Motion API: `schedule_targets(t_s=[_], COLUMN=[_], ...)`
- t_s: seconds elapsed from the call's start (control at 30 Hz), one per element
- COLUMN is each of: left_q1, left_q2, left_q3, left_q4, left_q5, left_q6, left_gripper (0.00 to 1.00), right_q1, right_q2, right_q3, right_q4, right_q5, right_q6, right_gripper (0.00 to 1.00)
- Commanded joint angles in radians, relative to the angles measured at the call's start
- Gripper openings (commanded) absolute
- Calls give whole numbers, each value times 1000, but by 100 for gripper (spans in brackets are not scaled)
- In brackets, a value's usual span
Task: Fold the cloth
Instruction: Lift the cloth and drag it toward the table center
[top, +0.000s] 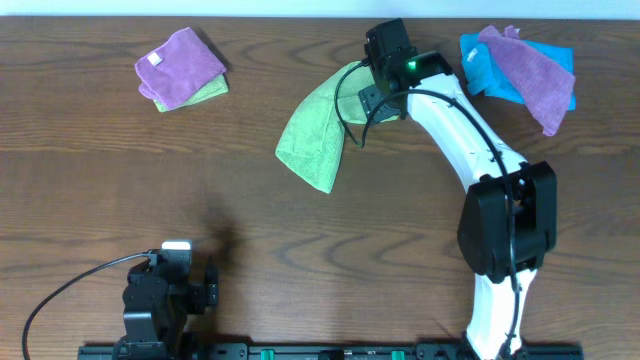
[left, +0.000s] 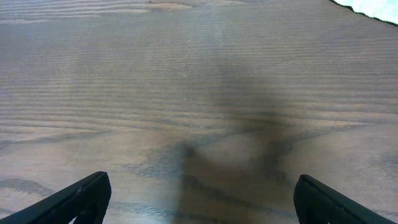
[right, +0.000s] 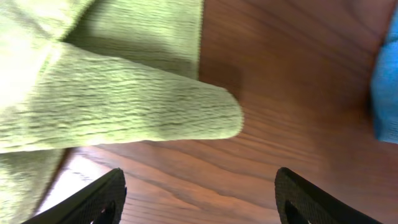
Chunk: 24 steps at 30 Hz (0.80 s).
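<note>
The lime-green cloth (top: 318, 128) lies bunched and partly folded on the wooden table, stretching from the middle up to the right arm's wrist. In the right wrist view the cloth (right: 118, 106) fills the upper left, a rounded fold pointing right. My right gripper (right: 200, 196) is open and empty, its fingertips over bare wood just short of that fold; from overhead the right gripper (top: 385, 62) sits at the cloth's upper right end. My left gripper (left: 202, 199) is open and empty over bare table, near the front edge (top: 170, 285).
A purple cloth on a green one (top: 180, 66) lies at the back left. A bright blue cloth (top: 495, 70) under a purple cloth (top: 535, 70) lies at the back right; the blue cloth's edge shows in the right wrist view (right: 385, 93).
</note>
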Motion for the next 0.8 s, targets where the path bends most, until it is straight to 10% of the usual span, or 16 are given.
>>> schedule_targets(t_s=[0.0, 0.77], left_q1=[5, 5], left_q2=[-6, -6], left_q3=[-8, -8], left_q4=[-56, 169], left_q5=[-40, 286], left_q6=[19, -113], left_gripper=[95, 95], right_q1=[-22, -187], right_q2=[-6, 63], right_q3=[1, -233], right_q4=[2, 278], right_q5=[-92, -429], right_q6=[17, -72], right_gripper=[75, 60])
